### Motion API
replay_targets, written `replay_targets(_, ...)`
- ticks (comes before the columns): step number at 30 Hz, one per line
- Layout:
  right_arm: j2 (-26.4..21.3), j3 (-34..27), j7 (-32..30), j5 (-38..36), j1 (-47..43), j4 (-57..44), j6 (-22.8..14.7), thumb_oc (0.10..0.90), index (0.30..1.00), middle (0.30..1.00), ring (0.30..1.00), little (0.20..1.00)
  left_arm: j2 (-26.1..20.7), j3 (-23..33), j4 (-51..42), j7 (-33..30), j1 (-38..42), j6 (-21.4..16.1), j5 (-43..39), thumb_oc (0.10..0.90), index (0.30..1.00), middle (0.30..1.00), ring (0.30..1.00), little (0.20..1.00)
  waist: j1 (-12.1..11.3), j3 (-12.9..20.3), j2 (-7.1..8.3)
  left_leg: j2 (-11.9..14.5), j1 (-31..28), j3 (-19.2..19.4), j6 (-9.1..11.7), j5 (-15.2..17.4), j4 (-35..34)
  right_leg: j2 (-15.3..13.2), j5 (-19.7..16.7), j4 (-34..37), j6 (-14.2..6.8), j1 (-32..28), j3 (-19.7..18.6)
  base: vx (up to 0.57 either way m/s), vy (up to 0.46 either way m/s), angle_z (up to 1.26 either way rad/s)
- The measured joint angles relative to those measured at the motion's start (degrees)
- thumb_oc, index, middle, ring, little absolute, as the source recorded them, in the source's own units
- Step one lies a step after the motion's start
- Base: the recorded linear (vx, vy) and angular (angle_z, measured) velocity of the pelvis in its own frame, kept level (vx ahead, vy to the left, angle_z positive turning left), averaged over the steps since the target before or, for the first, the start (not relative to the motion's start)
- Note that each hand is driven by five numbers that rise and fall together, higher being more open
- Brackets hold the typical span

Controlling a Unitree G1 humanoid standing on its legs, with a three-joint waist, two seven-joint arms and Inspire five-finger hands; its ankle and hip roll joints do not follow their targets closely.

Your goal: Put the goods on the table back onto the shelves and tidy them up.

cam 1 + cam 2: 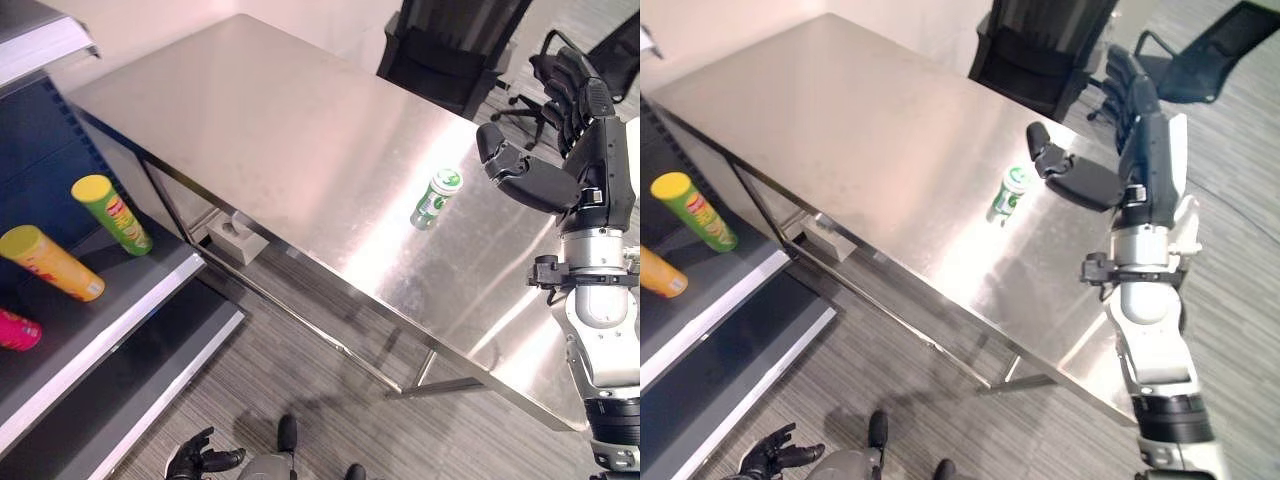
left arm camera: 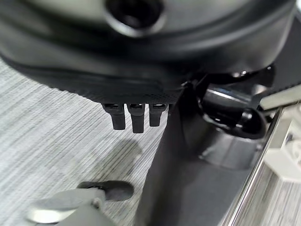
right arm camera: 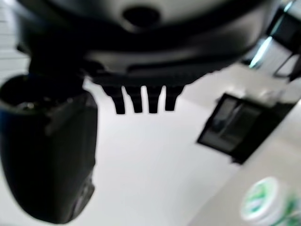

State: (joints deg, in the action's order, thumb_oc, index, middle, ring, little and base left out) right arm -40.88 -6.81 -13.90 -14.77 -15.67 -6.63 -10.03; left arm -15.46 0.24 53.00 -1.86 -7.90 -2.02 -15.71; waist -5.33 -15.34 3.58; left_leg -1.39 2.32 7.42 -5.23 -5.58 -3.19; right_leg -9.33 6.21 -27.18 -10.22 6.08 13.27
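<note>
Shelf: at far left, dark deck with a pale front edge, blue back panel; already carrying tubes.
Pink container: standing at the left edge of the shelf, mostly cut off.
Orange tube: cylindrical canister with yellow lid, standing upright on the shelf.
Green tube: same cylinder shape, yellow lid, standing upright just beside the orange one; glossy printed wrap.
Left hand: above counter height, at the bottom edge, well apart from the counter; fingers loosely spread, holding nothing.
Small white box: on the floor under the counter, near a leg.
Counter: long brushed stainless steel top, smooth, reflective, faintly scuffed.
Small green-and-white canister: the one item left on the counter, toward its right part, standing slightly tilted; round white-and-green lid, printed label.
Handling, by judgement: probably light, stiff-walled, smooth and somewhat slippery; apt to tip or roll on steel if nudged. Best taken round the middle of the body, thumb opposite the fingers, not by the lid.
Right hand: raised just right of the canister, not touching; thumb out toward it, fingers extended and apart, nothing held.
Office chairs: black, beyond the counter's far edge.
Floor: grey streaked carpet.
</note>
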Motion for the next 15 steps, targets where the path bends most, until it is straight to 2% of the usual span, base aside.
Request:
replay_targets(1,-0.7,-0.5,0.0,0.0,1.6,0.1,0.1,0.800,0.900,0.900,0.900,0.900,-0.2,-0.2,-0.2,0.0,0.4,0.0,0.0,0.800,0.900,0.900,0.900,0.900,0.4,-0.8,-0.43,0.0,-0.4,-0.3,-0.5,0.4,0.5,-1.3,0.5,-7.1,-1.4,3.3,-1.4,0.03,-0.053,0.17)
replay_targets(2,-1.0,-0.6,0.3,-0.3,2.4,0.2,0.6,0.800,0.900,0.900,0.900,0.900,-0.1,-0.1,-0.5,0.0,0.7,0.0,0.0,0.800,0.900,0.900,0.900,0.900,0.6,-1.4,-0.93,-0.1,-1.0,-0.7,-0.6,0.7,0.8,-3.0,1.0,-7.2,-1.1,3.6,-1.3,0.04,-0.109,0.11)
replay_targets(4,-2.1,-0.5,1.3,-1.2,2.4,0.2,0.9,0.800,0.900,0.900,0.900,0.900,-0.2,-0.1,-1.6,0.0,1.2,-0.2,0.0,0.800,0.900,0.900,0.900,0.900,0.4,-1.7,-1.61,-0.2,-1.4,-0.6,-0.4,1.3,0.8,-7.1,0.6,1.0,-1.0,2.7,-0.3,0.03,-0.174,0.01)
replay_targets(5,-3.6,-0.4,2.1,-2.2,2.6,0.9,0.6,0.800,0.900,0.900,0.900,0.900,-0.4,-0.1,-2.6,-0.1,1.9,-0.1,0.0,0.800,0.900,0.900,0.900,0.900,0.0,-1.9,-1.84,-0.5,-1.3,-1.5,0.4,0.9,0.5,-8.2,-0.4,9.9,-0.5,1.3,0.8,0.06,-0.202,0.42)
replay_targets(6,-6.3,-1.2,3.0,-2.7,4.8,2.3,0.7,0.800,0.900,0.900,0.900,0.900,-1.6,0.0,-5.2,0.0,2.6,-0.3,0.0,0.800,0.900,0.900,0.900,0.900,0.1,-1.9,-0.99,-0.6,-1.0,-2.8,1.9,0.1,-0.9,-7.7,-3.1,24.6,-1.4,-2.9,0.7,0.04,-0.126,0.65)
replay_targets(7,-6.1,-2.2,4.0,-3.4,7.0,2.6,0.7,0.800,0.900,0.900,0.900,0.900,-1.7,1.0,-5.4,0.0,2.9,-0.4,0.0,0.800,0.900,0.900,0.900,0.900,-0.3,-1.4,-0.07,-0.7,-1.1,-3.2,2.4,0.1,-1.3,-7.3,-4.2,26.6,-2.0,-4.2,0.7,0.08,-0.115,0.71)
replay_targets(8,-5.0,-2.5,4.7,-4.2,9.0,3.0,0.9,0.800,0.900,0.900,0.900,0.900,-1.9,2.3,-5.8,0.0,2.5,-0.5,0.0,0.800,0.900,0.900,0.900,0.900,-0.9,-0.6,1.64,-1.2,-1.2,-3.5,3.1,0.3,-1.2,-6.7,-5.8,27.9,-2.0,-5.5,0.5,0.04,-0.058,0.28)
replay_targets(9,-4.5,-1.7,5.4,-4.6,9.4,3.8,1.2,0.800,0.900,0.900,0.900,0.900,-2.6,2.6,-5.9,-0.1,1.6,-0.7,-0.1,0.800,0.900,0.900,0.900,0.900,-1.2,0.1,3.58,-1.9,-1.3,-3.3,3.8,0.4,-1.1,-6.5,-10.1,29.6,-0.7,-6.4,-0.3,0.04,-0.077,0.14)
replay_targets(11,-4.2,-1.7,7.0,-4.8,11.0,4.2,1.4,0.800,0.900,0.900,0.900,0.900,-1.7,2.7,-5.2,0.2,-0.1,-0.3,0.0,0.800,0.900,0.900,0.900,0.900,-0.9,0.6,2.58,0.4,-1.3,-3.5,5.8,0.7,-1.0,-3.8,-12.4,32.4,0.3,-7.8,0.4,0.03,-0.059,-0.05)
replay_targets(15,-4.2,-2.5,8.8,-5.8,13.8,4.3,3.2,0.800,0.900,0.900,0.900,0.900,1.5,2.3,-3.8,1.3,-3.2,0.1,0.0,0.800,0.900,0.900,0.900,0.900,1.4,1.2,1.18,3.5,-1.3,-3.6,7.4,0.5,-1.2,-0.5,-11.9,32.5,1.7,-7.6,0.6,0.02,-0.024,-0.09)
